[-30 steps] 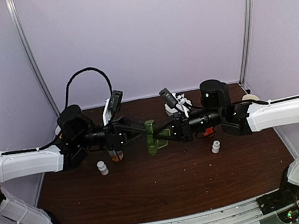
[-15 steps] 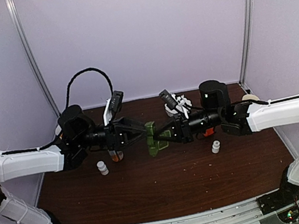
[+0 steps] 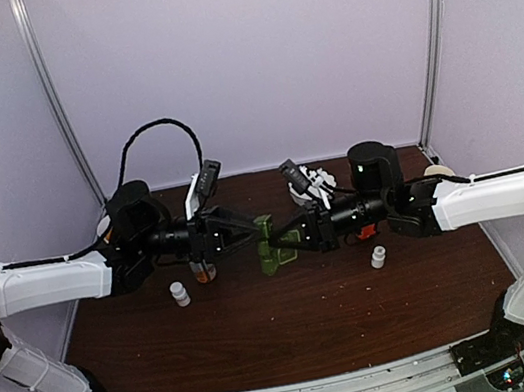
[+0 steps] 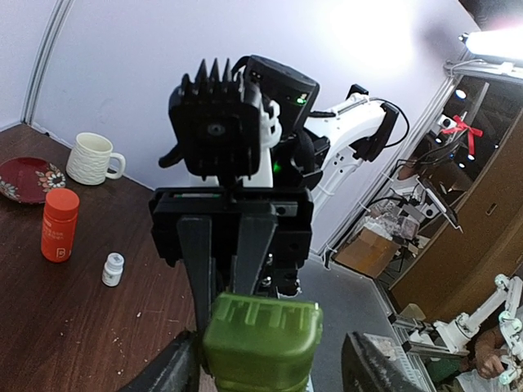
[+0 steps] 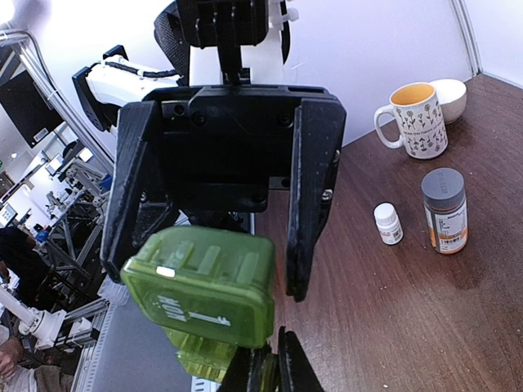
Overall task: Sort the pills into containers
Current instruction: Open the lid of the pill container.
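The dark-green pill box (image 3: 267, 242) hangs above the table's middle, between my two grippers. My right gripper (image 3: 281, 241) is shut on the box's lower part, its fingers pressed together at the bottom of the right wrist view (image 5: 265, 371). One lid (image 5: 204, 282) stands up, tilted. My left gripper (image 3: 251, 231) is open, with its fingers wide on either side of the box (image 4: 261, 343). Its left finger (image 4: 174, 371) is close to the box and its right finger (image 4: 377, 365) stands well apart. No pills show in any view.
Two small white bottles (image 3: 180, 293) (image 3: 378, 257) stand on the brown table (image 3: 295, 322). A grey-capped bottle (image 5: 444, 210), a mug (image 5: 417, 118) and a bowl (image 5: 449, 98) are on the left side. An orange bottle (image 4: 60, 224), a mug (image 4: 94, 158) and a plate (image 4: 24, 175) are on the right side.
My left arm has barely moved, its open gripper still around the pill box. The right gripper still holds the box in about the same place.
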Available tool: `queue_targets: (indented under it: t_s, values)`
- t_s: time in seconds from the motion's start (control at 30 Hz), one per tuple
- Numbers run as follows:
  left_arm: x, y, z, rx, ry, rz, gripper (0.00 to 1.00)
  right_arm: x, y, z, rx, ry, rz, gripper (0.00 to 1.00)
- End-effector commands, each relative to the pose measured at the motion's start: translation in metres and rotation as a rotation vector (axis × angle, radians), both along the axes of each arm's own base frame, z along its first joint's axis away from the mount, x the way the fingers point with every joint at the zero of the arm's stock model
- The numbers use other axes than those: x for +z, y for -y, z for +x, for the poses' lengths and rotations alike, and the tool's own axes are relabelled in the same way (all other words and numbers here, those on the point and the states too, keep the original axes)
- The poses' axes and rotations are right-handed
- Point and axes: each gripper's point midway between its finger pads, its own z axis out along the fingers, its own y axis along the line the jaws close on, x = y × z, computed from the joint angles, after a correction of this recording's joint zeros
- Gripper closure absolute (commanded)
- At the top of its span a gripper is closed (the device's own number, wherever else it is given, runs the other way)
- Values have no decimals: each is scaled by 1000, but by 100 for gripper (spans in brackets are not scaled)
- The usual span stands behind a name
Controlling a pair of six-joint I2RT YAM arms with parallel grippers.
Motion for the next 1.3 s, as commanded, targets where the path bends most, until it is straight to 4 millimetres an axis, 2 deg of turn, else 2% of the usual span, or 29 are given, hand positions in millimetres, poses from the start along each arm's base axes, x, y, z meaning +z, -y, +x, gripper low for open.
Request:
queue_targets:
  t_s: [0.0, 0.1, 0.13, 0.17, 0.23, 0.27, 0.3, 0.33, 0.43, 0.47, 0.63, 0.77, 0.9, 1.27]
  values:
    - [10, 1, 2, 0, 46, -25, 38, 6, 0, 5, -12, 22, 14, 100]
    - [10, 0, 2, 1, 46, -27, 40, 6, -1, 5, -12, 21, 15, 100]
    - [11, 0, 2, 1, 48, -28, 44, 6, 0, 5, -12, 20, 14, 100]
    - [11, 0, 1, -2, 49, -29, 54, 6, 0, 5, -12, 21, 15, 100]
    - [11, 1, 2, -2, 46, -26, 83, 5, 0, 5, -12, 19, 13, 100]
    - [11, 2, 2, -5, 44, -23, 90, 6, 0, 5, -12, 20, 14, 100]
    - [10, 2, 2, -7, 44, -23, 90, 6, 0, 5, -12, 20, 14, 100]
    - [10, 2, 2, -7, 41, -23, 85, 6, 0, 5, -12, 21, 15, 100]
    - [10, 1, 2, 1, 44, -26, 52, 6, 0, 5, -12, 20, 16, 100]
    - [11, 0, 2, 1, 49, -30, 45, 7, 0, 4, -12, 20, 15, 100]
    - [12, -3, 0, 10, 64, -37, 22, 6, 0, 5, -18, 19, 14, 100]
    - [12, -1, 1, 13, 58, -34, 23, 8, -1, 6, -17, 20, 15, 100]
    - [12, -1, 2, 22, 60, -34, 21, 8, -1, 6, -22, 19, 10, 100]
    - [9, 0, 5, 38, 57, -15, 25, 4, -1, 10, -40, 14, -13, 100]
